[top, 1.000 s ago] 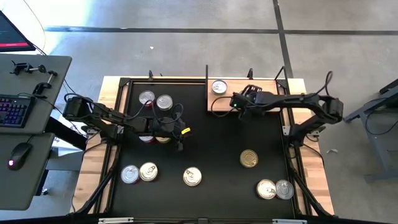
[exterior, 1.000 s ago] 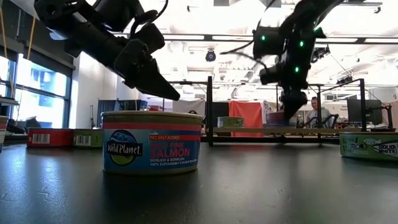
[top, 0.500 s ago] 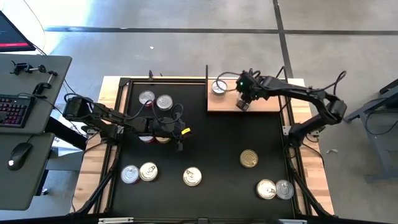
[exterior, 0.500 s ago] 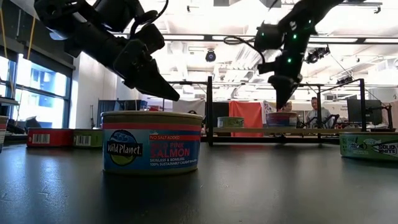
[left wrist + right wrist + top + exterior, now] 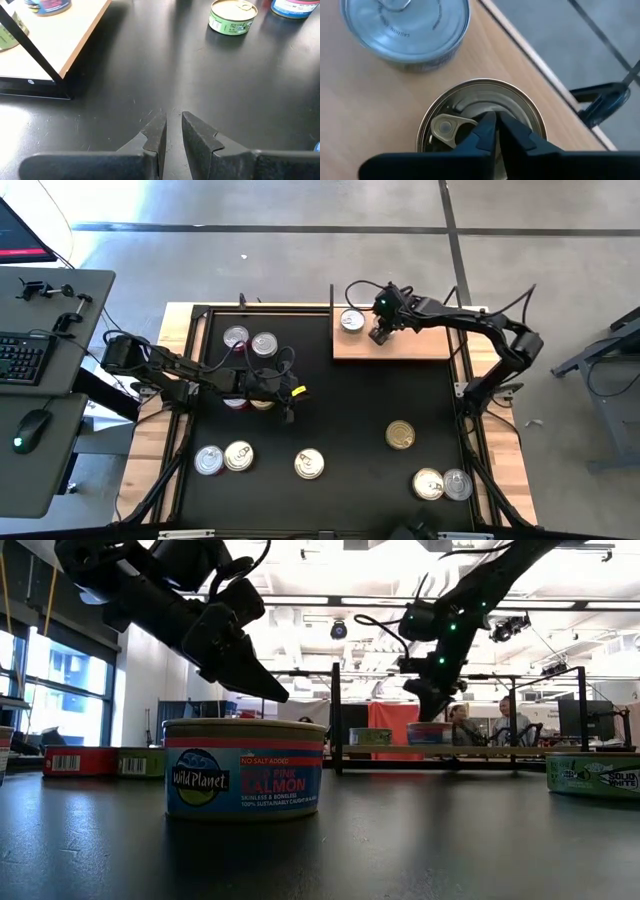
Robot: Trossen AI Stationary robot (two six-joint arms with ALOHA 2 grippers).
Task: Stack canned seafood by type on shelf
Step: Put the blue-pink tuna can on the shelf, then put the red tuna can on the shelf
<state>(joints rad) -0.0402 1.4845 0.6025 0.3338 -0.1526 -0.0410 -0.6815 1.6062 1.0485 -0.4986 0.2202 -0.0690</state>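
Right gripper (image 5: 496,131) hovers over the wooden shelf (image 5: 420,345) at the far right of the table, its fingers pressed together and empty, directly above a gold-lidded tin (image 5: 480,117) on the board. Just left of that tin on the shelf sits a silver-lidded tin (image 5: 352,320); the two stand side by side, close but apart, not stacked. The gold tin lies straight beneath the fingertips, so my guess is that any push or regrasp starts from overhead, and the right arm is plainly nearer the shelf.

Left gripper (image 5: 173,131) waits low over the black mat (image 5: 350,400) at centre left, fingers nearly together, holding nothing.

Count from the high view: two tins on the shelf, two at far left, two partly hidden under the left arm, three along the near left, one gold at centre right, two at near right.
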